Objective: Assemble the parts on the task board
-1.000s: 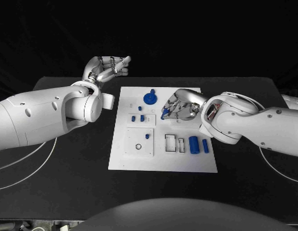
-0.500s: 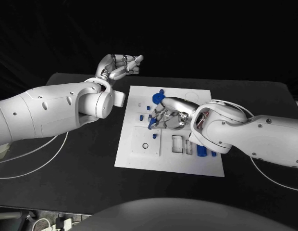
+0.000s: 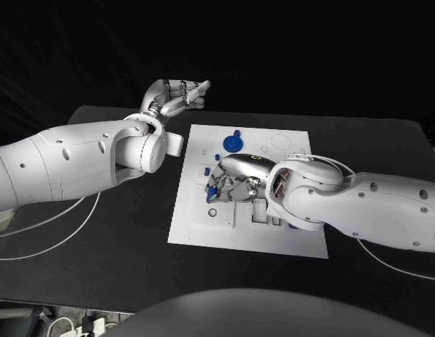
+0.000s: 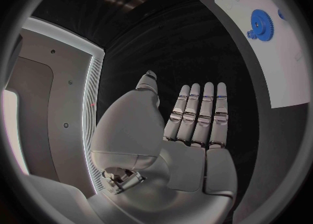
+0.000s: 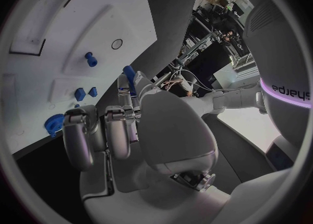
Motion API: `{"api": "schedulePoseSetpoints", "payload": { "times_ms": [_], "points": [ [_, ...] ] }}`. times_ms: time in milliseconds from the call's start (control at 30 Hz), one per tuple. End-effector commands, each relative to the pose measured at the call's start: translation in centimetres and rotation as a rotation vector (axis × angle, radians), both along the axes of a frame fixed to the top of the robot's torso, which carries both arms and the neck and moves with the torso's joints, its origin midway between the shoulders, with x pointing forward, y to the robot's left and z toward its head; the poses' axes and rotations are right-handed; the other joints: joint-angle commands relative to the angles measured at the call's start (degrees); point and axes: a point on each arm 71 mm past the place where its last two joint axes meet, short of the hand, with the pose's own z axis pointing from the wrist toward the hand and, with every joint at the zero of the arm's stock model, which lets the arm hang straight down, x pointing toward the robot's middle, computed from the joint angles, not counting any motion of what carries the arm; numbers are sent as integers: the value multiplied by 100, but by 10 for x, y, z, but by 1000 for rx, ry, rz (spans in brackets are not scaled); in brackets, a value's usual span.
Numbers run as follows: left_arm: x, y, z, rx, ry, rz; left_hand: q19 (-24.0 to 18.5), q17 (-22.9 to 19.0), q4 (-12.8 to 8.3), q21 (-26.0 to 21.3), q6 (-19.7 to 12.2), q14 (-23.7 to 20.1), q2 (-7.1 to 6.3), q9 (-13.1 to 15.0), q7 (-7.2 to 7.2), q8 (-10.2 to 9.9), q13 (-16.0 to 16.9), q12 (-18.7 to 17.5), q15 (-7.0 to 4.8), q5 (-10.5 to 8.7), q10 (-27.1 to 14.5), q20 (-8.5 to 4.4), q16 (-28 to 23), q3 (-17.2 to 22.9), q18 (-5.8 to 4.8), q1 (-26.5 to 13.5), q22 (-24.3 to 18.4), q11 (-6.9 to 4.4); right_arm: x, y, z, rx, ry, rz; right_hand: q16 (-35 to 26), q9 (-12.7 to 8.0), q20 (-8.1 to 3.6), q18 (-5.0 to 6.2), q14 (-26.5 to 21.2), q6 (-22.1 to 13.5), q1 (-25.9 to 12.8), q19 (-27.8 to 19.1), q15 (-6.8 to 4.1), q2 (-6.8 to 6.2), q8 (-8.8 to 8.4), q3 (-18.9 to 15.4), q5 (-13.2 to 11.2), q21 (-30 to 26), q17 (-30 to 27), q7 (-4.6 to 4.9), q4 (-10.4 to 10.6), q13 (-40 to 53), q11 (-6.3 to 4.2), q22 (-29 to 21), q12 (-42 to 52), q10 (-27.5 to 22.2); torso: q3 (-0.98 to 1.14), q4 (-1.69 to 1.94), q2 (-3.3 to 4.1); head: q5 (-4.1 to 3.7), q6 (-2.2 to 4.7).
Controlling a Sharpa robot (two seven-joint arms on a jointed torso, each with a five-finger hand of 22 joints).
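Observation:
The white task board (image 3: 203, 235) lies in the middle of the black table. My right hand (image 3: 230, 181) hovers low over the board's left half and pinches a small blue part (image 5: 129, 75) in its fingertips. Close by it a short blue peg (image 5: 90, 59) stands in the board, next to a small black ring (image 3: 212, 212). A blue gear (image 3: 233, 142) sits at the board's far end, also seen as the gear (image 4: 261, 23) from the left wrist. My left hand (image 3: 177, 95) is raised beyond the board's far left corner, fingers straight and together, holding nothing.
Two small blue pieces (image 5: 80, 94) sit in a recess between the gear and the peg. My right forearm (image 3: 369, 207) partly covers the board's right side and its slots. White cables (image 3: 45, 225) trail over the table at the left.
The camera view shifted after the earliest frame. My right hand has carried the blue part from the board's middle toward its near left part. The left hand has stayed raised.

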Motion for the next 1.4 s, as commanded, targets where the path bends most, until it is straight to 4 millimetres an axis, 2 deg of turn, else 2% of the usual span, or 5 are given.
{"api": "schedulePoseSetpoints", "payload": {
  "times_ms": [33,300,567,967,1400],
  "points": [
    [-1,-3,1,-8,-5,-16,37,-5,4,-11,-39,-40,61,8,15,22,2,20,16,-10,-40,10,32,33,59,14,-6,-7,-3,2,-6,-79,-24,45,23,46,23,-39,618,75,36,600,40,-7,11,54,28,26,1509,1,-1,-9,29,1509,-24,-25,1,-3,3,-13,1],
    [-1,-2,1,-9,-5,-17,37,-5,4,-11,-39,-40,61,8,15,22,2,20,16,-10,-40,10,32,33,59,14,-6,-7,-3,4,-12,-130,-23,52,23,44,30,-39,618,67,50,600,45,-6,-1,68,28,26,1509,5,-8,-9,34,1509,-25,-44,4,-5,0,-33,1],
    [-1,-3,1,-9,-6,-18,36,-8,4,-11,-40,-41,63,8,15,23,2,21,16,-9,-40,10,34,33,59,15,-8,-7,-5,8,-18,-156,-18,60,23,41,37,-39,618,58,56,600,50,-9,-12,75,28,26,1509,16,-11,-9,42,1509,-26,-61,4,1,-3,-111,1],
    [-1,-1,1,-9,-8,-15,34,-25,4,-11,-44,-47,82,8,16,26,2,30,17,-1,-46,11,46,38,59,25,-26,-6,-5,10,-21,-161,-20,68,23,36,45,-39,618,45,50,600,57,-21,-28,77,27,26,1509,23,-7,-10,50,1509,-27,-85,1,-11,-7,-136,1],
    [-1,-1,1,-9,-7,-16,34,-25,4,-11,-44,-47,82,8,16,26,2,30,17,-1,-46,11,46,38,59,25,-26,-6,-3,13,-22,-157,-48,73,23,32,52,-39,618,29,49,600,63,-25,-44,83,28,26,1509,26,-4,-10,53,1509,-28,-111,6,-1,0,-205,1]
  ]
}}
